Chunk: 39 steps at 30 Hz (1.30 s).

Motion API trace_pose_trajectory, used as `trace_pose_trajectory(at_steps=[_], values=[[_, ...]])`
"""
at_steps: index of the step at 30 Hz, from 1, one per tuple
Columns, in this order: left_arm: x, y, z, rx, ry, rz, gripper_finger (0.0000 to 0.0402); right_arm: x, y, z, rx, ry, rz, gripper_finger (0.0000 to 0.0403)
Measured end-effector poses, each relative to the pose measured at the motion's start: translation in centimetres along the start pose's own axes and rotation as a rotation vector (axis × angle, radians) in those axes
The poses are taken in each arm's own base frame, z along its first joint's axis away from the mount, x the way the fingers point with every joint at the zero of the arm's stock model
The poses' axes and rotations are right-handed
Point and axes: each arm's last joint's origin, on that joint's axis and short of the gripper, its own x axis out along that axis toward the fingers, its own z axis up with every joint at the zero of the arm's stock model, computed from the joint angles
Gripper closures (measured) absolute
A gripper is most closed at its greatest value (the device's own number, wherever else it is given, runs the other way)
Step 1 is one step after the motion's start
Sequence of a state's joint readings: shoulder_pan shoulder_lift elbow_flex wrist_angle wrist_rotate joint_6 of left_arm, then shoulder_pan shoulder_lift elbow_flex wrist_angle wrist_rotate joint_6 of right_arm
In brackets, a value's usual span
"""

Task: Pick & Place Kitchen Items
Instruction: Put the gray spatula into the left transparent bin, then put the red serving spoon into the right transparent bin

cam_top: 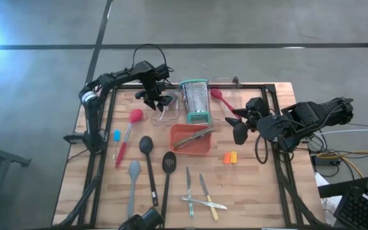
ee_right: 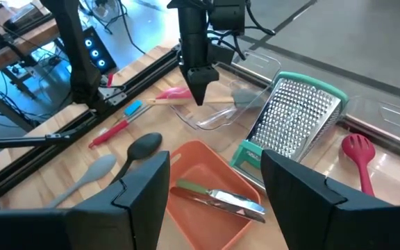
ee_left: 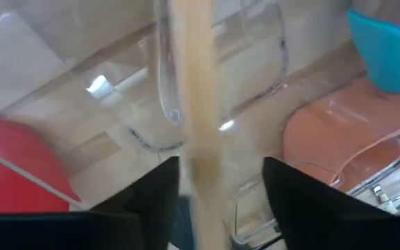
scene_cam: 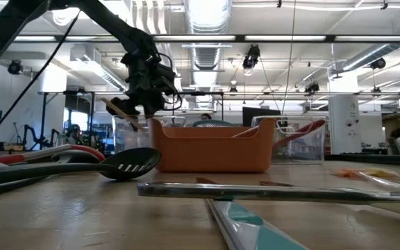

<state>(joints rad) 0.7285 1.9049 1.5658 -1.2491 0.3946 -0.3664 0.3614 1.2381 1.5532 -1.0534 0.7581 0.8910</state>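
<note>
From my seat the left end effector (ee_left: 221, 182) view is mostly blur: a pale wooden handle (ee_left: 194, 104) runs between the fingers, its far end cut off by the pic edge, and I can't tell whether it's touching them. The clear bin (ee_left: 255, 83) below is smeared, rim hard to trace. In the low view, the orange tray (scene_cam: 210, 149) hides whatever lies inside it. Small utensils at the worktop's near edge (cam_top: 200, 203) are too tiny to ID, and their ends overlap.
</note>
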Motion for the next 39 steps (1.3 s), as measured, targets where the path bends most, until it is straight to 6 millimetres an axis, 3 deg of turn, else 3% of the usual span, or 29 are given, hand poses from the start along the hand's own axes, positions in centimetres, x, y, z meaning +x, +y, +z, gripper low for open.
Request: trace_pose_trajectory(at_steps=[7,16,20,27,33,39], values=[[-1.2,-0.5,-0.2,0.028,0.011,-0.111,0.0144,0.0,-0.2,-0.1,0.001,0.010,-0.012,0.0183],[-7.3,-2.3,-2.3,0.131,-0.178,-0.173,0.0141,0.0,-0.2,-0.1,0.004,0.012,-0.015,0.0184],[-10.8,-2.9,-4.6,0.202,-0.327,-0.145,0.0140,-0.4,-0.5,0.0,0.009,0.009,-0.011,0.0184],[-15.3,-4.5,-10.2,0.331,-0.639,-0.108,0.0140,-0.9,-0.8,0.4,-0.010,0.002,-0.001,0.0184],[-17.4,-6.6,-14.7,0.493,-0.865,-0.213,0.0140,-2.2,-1.7,1.3,-0.049,-0.008,0.022,0.0184],[-17.9,-8.4,-17.6,0.705,-1.026,-0.307,0.0140,-4.7,-4.8,1.9,-0.042,-0.032,0.001,0.0184]])
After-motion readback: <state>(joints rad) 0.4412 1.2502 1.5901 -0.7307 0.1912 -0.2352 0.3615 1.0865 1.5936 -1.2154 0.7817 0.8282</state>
